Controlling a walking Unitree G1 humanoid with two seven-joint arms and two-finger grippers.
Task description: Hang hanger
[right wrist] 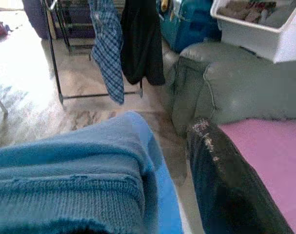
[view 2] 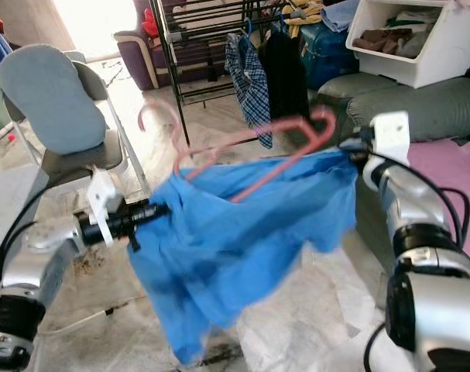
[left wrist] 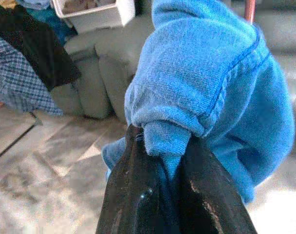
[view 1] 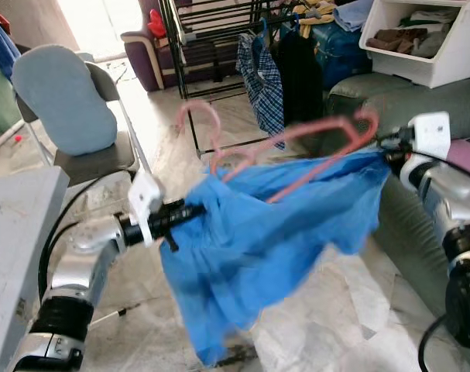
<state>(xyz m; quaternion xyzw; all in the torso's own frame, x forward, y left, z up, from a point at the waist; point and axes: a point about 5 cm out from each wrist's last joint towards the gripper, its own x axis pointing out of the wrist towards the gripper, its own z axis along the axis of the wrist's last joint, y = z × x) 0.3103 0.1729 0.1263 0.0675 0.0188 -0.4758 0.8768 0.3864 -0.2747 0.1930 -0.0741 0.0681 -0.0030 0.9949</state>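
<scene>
Currently we carry a soft blue knit garment (view 1: 258, 240) on a light, stiff pink plastic hanger (view 1: 296, 151); left gripper (left wrist: 162, 161) pinches fabric, right gripper (view 1: 385, 147) grip state indeterminate. Support the hanger near its hook.

Garment (view 1: 265, 232) on hanger (view 1: 296, 151) — rack (view 1: 219, 46) behind.

Folding chair (view 1: 72, 116), white bin (view 1: 428, 39), grey sofa (right wrist: 226, 83).

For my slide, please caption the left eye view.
Both tools hold a blue garment on a pink hanger.
</scene>
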